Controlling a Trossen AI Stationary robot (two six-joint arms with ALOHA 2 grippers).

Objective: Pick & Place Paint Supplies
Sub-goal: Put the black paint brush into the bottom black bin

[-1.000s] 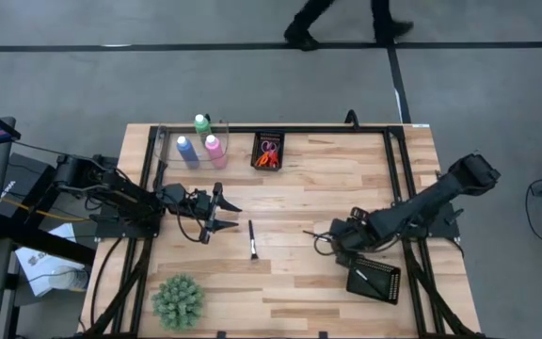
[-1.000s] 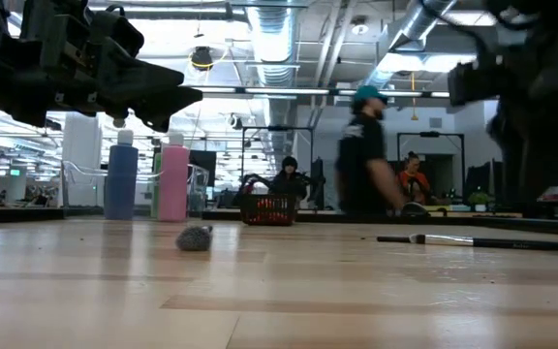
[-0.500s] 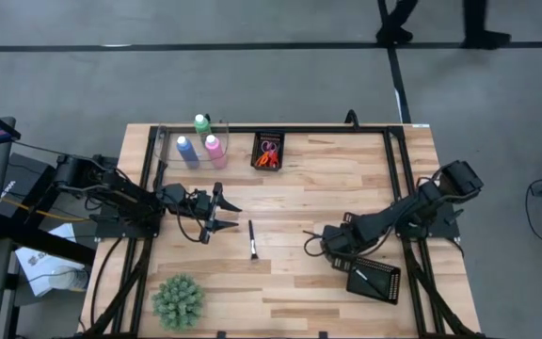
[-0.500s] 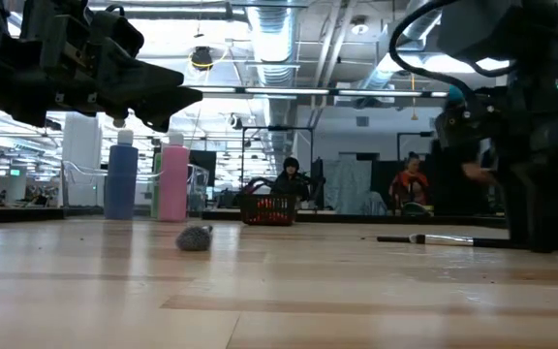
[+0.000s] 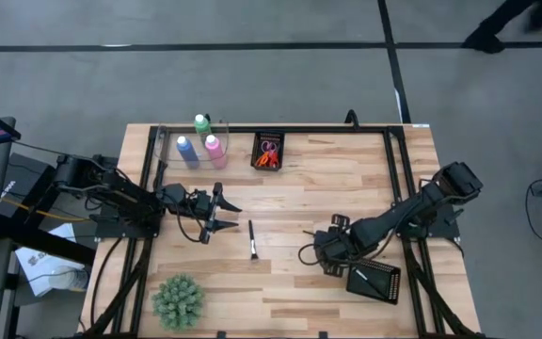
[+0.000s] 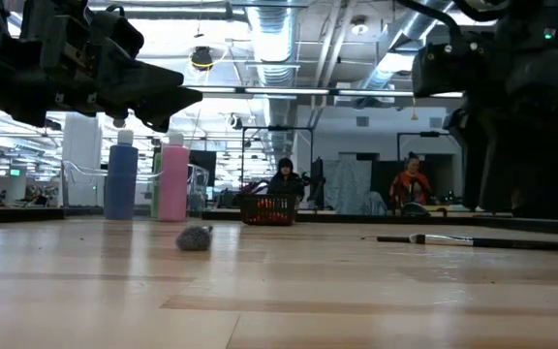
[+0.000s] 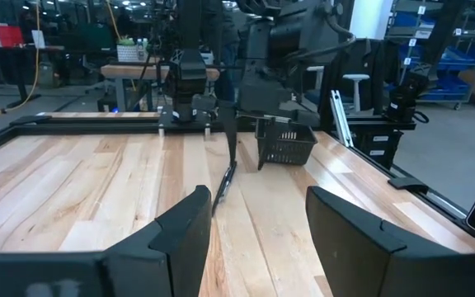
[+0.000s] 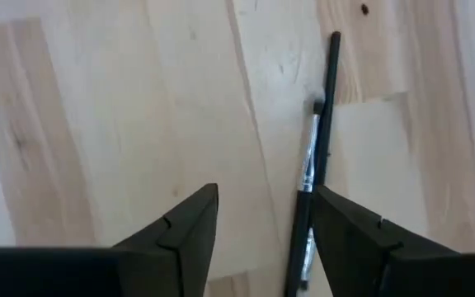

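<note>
Right gripper [image 8: 258, 235] stood parted, thin dark-handled brushes [image 8: 316, 165] just inside one finger, likely lined up for pinching | left gripper [image 7: 258, 227] hovered open, waiting

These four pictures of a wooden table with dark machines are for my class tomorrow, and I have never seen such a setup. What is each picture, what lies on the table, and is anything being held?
Two robot arms work at a wooden table. One picture looks straight down, one looks level across the tabletop, and two come from cameras on the arms' wrists.

At the far edge stand blue, pink and green bottles and a black tray of scissors. A brush lies mid-table, a spiky plant sits near the front, and another black tray is on the right.

The left gripper waits open, holding nothing. The right gripper is open over two thin brushes, not gripping them.
</note>
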